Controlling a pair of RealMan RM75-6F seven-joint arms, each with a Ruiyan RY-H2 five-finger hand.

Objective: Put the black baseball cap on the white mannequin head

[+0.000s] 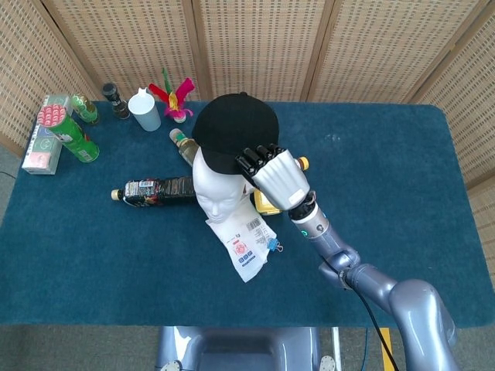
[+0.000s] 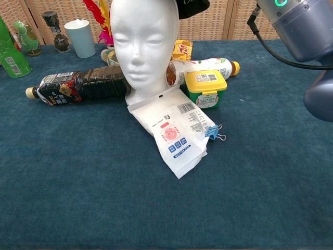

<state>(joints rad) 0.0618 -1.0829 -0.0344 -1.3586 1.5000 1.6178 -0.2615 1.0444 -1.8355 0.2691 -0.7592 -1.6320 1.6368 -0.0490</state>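
The black baseball cap point(image 1: 233, 130) hangs over the back and top of the white mannequin head point(image 1: 216, 185), which stands upright mid-table. My right hand point(image 1: 272, 171) grips the cap's right edge, fingers curled over the fabric. In the chest view the mannequin head point(image 2: 139, 41) faces the camera and only a bottom strip of the cap point(image 2: 191, 6) shows at the top edge. There my right hand is out of frame; only the forearm point(image 2: 296, 28) shows. My left hand appears in neither view.
A dark bottle point(image 1: 153, 190) lies left of the mannequin, a white packet point(image 2: 177, 133) with a blue clip in front, a yellow-lidded box point(image 2: 205, 87) and a lying bottle point(image 2: 203, 66) to its right. A white cup point(image 1: 145, 110), green cans and feathers stand at the back left.
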